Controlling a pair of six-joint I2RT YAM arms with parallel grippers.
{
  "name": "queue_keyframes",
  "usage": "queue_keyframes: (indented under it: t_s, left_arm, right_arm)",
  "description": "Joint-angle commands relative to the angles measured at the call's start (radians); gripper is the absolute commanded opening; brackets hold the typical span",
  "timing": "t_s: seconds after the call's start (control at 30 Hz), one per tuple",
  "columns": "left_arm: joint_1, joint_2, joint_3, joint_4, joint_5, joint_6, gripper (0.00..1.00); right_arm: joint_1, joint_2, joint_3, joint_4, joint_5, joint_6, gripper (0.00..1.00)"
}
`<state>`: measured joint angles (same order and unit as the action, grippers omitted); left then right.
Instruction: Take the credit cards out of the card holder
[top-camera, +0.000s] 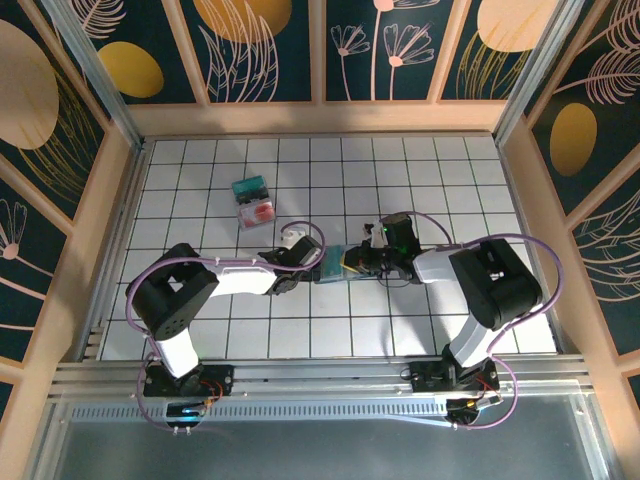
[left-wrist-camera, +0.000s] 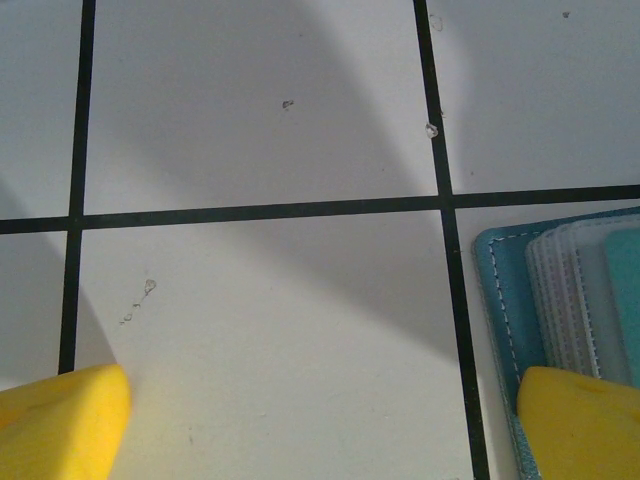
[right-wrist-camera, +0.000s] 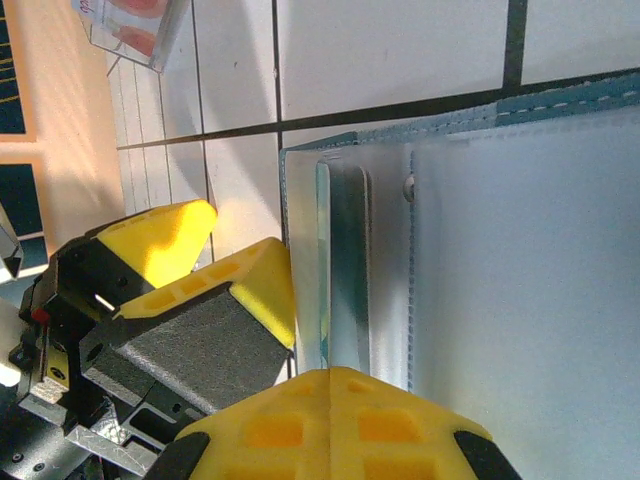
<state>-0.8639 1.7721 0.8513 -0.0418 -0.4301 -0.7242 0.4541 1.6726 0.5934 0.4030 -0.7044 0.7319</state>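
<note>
- The holder (top-camera: 333, 265) is lying open around the middle of the worktop (top-camera: 450, 180), right between the two claws.
- The left claw (left-wrist-camera: 320, 410) is hanging released, jaws spread wide over bare tile, and one yellow fingertip (left-wrist-camera: 575, 420) is sitting on the holder's corner.
- The right claw (right-wrist-camera: 332, 400) is looking clenched, with a thin upright leaf of the holder running straight into the seam between its fingers. I cannot tell whether a card is in that pinch too.
- A teal card (left-wrist-camera: 625, 290) is peeking from the stacked clear pockets, so at least one is waiting to come out.
- A teal and red-pink pile (top-camera: 252, 200) is sitting well apart, towards the far left corner.
- My read: they are setting up for a pull, one claw pinning and the other drawing.
- To do it well, the left fingertip should be pressing flat on the holder's edge, not on a card.
- The pull should be running along the pocket's opening, low and straight, or the soft holder is likely to lift and fold.
- If the pinch is only on plastic, it is better to let go and take the card's bare edge.
</note>
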Motion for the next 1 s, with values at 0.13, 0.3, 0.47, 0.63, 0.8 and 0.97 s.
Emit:
queue_keyframes:
  t_s: [0.13, 0.3, 0.47, 0.63, 0.8, 0.97]
  left_arm:
    - [-0.005, 0.023, 0.002, -0.081, -0.014, 0.002, 0.99]
    - [-0.005, 0.008, 0.024, -0.082, -0.015, 0.016, 0.99]
    - [-0.006, -0.024, 0.051, -0.089, -0.023, 0.032, 0.99]
    - [-0.006, -0.052, 0.076, -0.079, -0.008, 0.055, 0.99]
    - [-0.006, -0.022, 0.101, -0.049, 0.029, 0.088, 0.99]
    - [-0.018, 0.046, 0.116, -0.048, 0.053, 0.102, 0.99]
  right_arm:
    - [-0.022, -0.058, 0.002, -0.08, 0.04, -0.058, 0.0]
    - [-0.023, -0.066, 0.006, -0.099, 0.046, -0.063, 0.0]
    - [-0.023, -0.066, 0.009, -0.107, 0.052, -0.061, 0.0]
    - [-0.022, -0.067, 0.011, -0.108, 0.054, -0.056, 0.0]
    - [-0.023, -0.071, 0.009, -0.105, 0.056, -0.051, 0.0]
    - [-0.022, -0.078, 0.003, -0.092, 0.051, -0.04, 0.0]
